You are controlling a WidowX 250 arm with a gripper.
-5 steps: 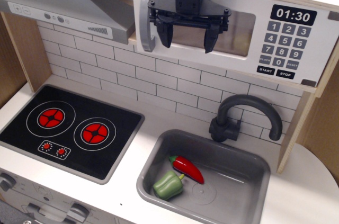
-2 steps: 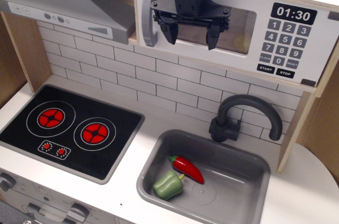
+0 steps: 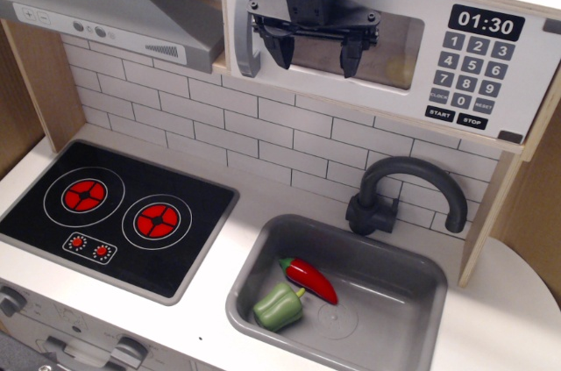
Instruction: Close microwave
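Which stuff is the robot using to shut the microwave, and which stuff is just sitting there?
For the job:
- microwave, door looks about shut
- its grey handle
- gripper, open, in front of the door window

Just sitting there:
- red pepper and green pepper in the sink
- faucet
- stove
- range hood

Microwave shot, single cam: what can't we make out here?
- Microwave inside: the claw and arm cover much of the window.
- Door fully shut or resting ajar: not clear from this angle.
- Claw touching the door or not: no depth cue.
- Hood top: cut off by the frame edge.
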